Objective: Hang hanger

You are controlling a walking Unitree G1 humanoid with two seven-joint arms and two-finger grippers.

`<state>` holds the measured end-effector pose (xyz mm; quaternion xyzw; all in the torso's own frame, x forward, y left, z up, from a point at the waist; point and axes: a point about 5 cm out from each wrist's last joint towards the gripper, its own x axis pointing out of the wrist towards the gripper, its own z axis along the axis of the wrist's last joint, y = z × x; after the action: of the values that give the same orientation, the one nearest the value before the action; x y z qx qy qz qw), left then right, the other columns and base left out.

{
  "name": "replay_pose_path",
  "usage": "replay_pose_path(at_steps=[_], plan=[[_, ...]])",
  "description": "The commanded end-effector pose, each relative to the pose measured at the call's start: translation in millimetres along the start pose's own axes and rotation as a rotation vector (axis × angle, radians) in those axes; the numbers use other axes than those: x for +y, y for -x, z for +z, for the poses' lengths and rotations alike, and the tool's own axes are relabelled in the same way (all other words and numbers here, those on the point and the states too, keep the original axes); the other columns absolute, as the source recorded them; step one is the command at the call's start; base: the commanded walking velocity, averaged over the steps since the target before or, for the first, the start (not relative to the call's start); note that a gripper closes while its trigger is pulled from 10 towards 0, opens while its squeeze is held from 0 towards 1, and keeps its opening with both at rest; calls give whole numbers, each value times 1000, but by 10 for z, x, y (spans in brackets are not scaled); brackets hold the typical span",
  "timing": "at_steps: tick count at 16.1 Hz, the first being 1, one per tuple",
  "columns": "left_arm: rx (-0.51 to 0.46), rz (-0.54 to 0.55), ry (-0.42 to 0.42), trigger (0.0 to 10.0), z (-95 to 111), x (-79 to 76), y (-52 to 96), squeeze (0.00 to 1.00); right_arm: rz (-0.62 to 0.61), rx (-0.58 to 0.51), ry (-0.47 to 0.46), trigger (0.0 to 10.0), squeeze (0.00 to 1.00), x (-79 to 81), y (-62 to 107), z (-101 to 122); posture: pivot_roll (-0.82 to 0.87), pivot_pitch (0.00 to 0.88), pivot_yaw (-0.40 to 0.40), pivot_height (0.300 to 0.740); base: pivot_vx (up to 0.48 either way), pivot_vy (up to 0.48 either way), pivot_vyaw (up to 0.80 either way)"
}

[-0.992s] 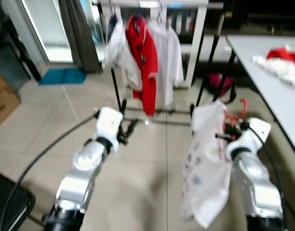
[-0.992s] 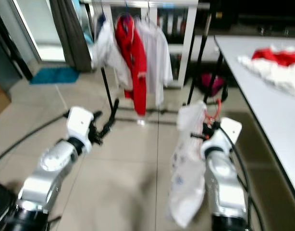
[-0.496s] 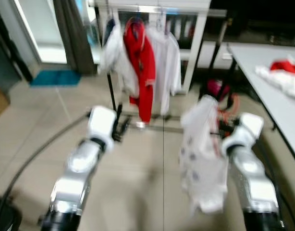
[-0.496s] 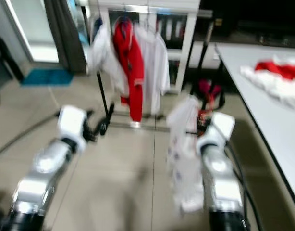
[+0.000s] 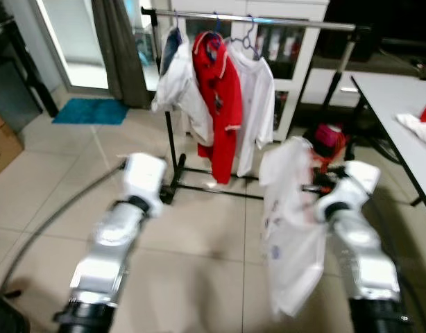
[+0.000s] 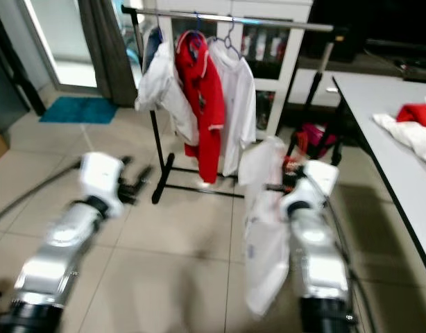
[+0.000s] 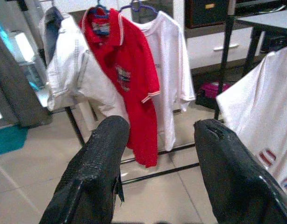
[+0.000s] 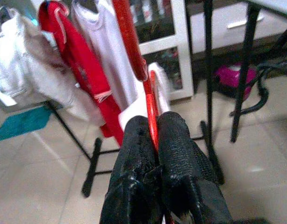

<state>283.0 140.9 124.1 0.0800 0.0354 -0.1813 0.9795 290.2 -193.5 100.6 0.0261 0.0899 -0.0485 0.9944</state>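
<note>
Tiled room, black clothes rail point(image 5: 254, 22) ahead of me.
My right gripper point(image 8: 155, 133) pinches the red plastic hanger point(image 8: 134, 51) carrying a white shirt point(image 5: 289, 229); left gripper point(image 7: 157, 135) spread, unladen.

Red hanger point(image 8: 144, 86), thin plastic, pinched at its neck between the right gripper's point(image 8: 152, 125) two black fingers, hook pointing up. A white shirt with small printed marks point(image 5: 291, 229) hangs from it, draped down beside the right arm, hem well above the tiled floor. Clothes rail point(image 5: 254, 19): black frame, silver top bar, standing ahead on the floor, well apart from the held hanger. It carries three hung garments: white jacket, red polo, white tee.
</note>
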Motion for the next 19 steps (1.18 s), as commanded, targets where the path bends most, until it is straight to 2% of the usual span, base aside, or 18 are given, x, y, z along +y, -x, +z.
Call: replay_pose_path(at_steps=[1,3,5,10,12,14,19], plan=[[-6,33,-18,10000,41,96,24,0,20,-47,-6,10000,0,78,-12,97,7,8,-18,740,375,0,0],[-7,33,-15,10000,39,99,26,0,29,-41,-11,10000,0,93,-7,87,6,8,-18,740,377,0,0],[-5,32,-13,10000,35,94,29,0,32,-38,28,10000,0,91,2,88,5,9,-18,740,379,0,0],[-6,25,-12,10000,37,85,32,0,18,-32,-26,10000,0,77,-2,83,7,8,-22,740,379,0,0],[-6,24,-13,10000,38,79,38,0,3,-24,-43,10000,0,40,-3,75,6,8,-25,740,379,0,-800],[-3,22,-14,10000,24,70,48,0,-6,-26,-11,10000,0,15,-2,77,5,5,-25,740,379,0,-638],[-3,5,-24,10000,28,66,32,0,-7,-23,-31,10000,0,25,-6,68,7,0,-16,740,379,0,0]])
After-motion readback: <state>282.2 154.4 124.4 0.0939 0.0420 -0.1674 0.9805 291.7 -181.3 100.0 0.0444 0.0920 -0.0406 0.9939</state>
